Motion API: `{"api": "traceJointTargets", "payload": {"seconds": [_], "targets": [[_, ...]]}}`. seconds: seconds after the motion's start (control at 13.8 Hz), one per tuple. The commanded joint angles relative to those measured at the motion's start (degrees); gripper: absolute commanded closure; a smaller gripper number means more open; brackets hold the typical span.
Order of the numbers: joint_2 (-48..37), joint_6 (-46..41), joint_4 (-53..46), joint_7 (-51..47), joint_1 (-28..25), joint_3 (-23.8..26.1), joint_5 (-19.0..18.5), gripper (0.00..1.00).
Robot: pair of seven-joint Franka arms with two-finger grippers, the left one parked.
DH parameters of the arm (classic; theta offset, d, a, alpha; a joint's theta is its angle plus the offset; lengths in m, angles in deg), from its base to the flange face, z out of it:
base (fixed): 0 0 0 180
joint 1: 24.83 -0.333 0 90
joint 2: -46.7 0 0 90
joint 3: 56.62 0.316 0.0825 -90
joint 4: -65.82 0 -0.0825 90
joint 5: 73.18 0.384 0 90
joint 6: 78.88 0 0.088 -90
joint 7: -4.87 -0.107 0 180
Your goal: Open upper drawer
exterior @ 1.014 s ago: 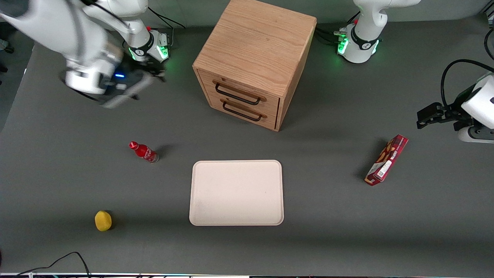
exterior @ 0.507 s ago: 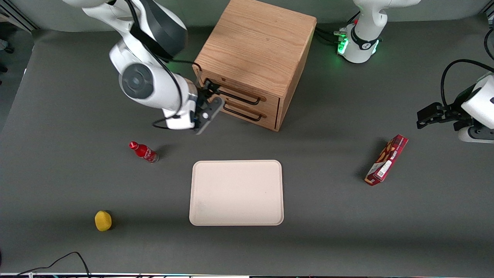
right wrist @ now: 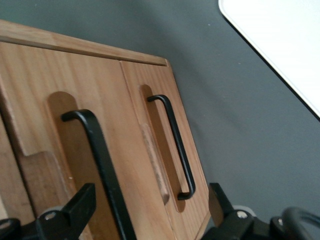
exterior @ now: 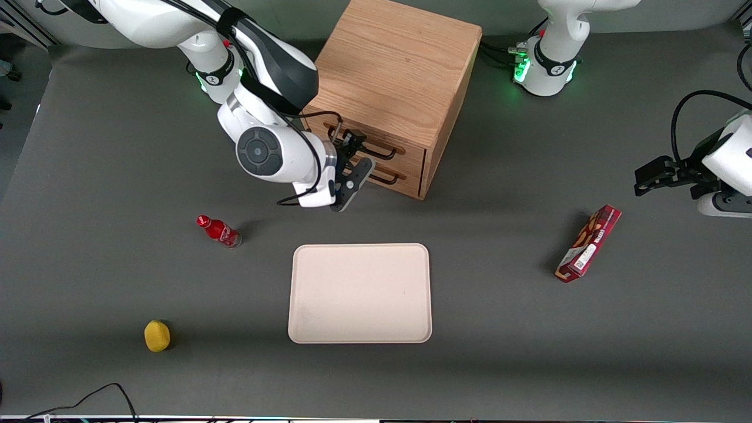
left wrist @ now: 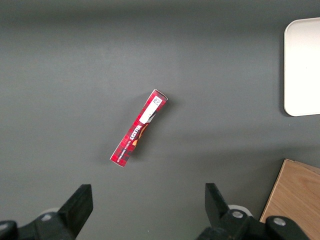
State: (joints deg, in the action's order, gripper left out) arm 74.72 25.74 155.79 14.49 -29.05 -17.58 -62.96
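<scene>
The wooden cabinet (exterior: 393,64) stands at the back middle of the table, both drawers shut. The upper drawer's black handle (exterior: 382,154) lies above the lower drawer's handle (exterior: 385,175). My right gripper (exterior: 354,158) hovers just in front of the drawer fronts, open and empty, touching nothing. In the right wrist view the upper handle (right wrist: 100,165) runs between the open fingers of the gripper (right wrist: 150,205), close to one fingertip (right wrist: 82,205). The lower handle (right wrist: 175,145) also lies between them. The arm hides part of both handles in the front view.
A cream tray (exterior: 359,292) lies nearer the front camera than the cabinet. A red bottle (exterior: 218,231) and a yellow object (exterior: 157,335) sit toward the working arm's end. A red box (exterior: 588,243) lies toward the parked arm's end.
My right arm has swung from the working arm's end of the table to the cabinet's front, then slid farther along the drawers. The gripper now faces the handles. The drawers have not moved.
</scene>
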Motion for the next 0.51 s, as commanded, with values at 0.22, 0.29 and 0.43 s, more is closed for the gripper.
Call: {"api": "traceJointTargets", "payload": {"seconds": [0.22, 0.29, 0.43], "targets": [[0.2, 1.7, 1.8, -0.8, -0.2, 1.6, -0.5, 0.0], [0.3, 1.7, 1.9, -0.7, -0.1, 1.6, -0.6, 0.0], [0.6, 2.1, 2.0, -0.8, -0.1, 1.6, -2.2, 0.0]]}}
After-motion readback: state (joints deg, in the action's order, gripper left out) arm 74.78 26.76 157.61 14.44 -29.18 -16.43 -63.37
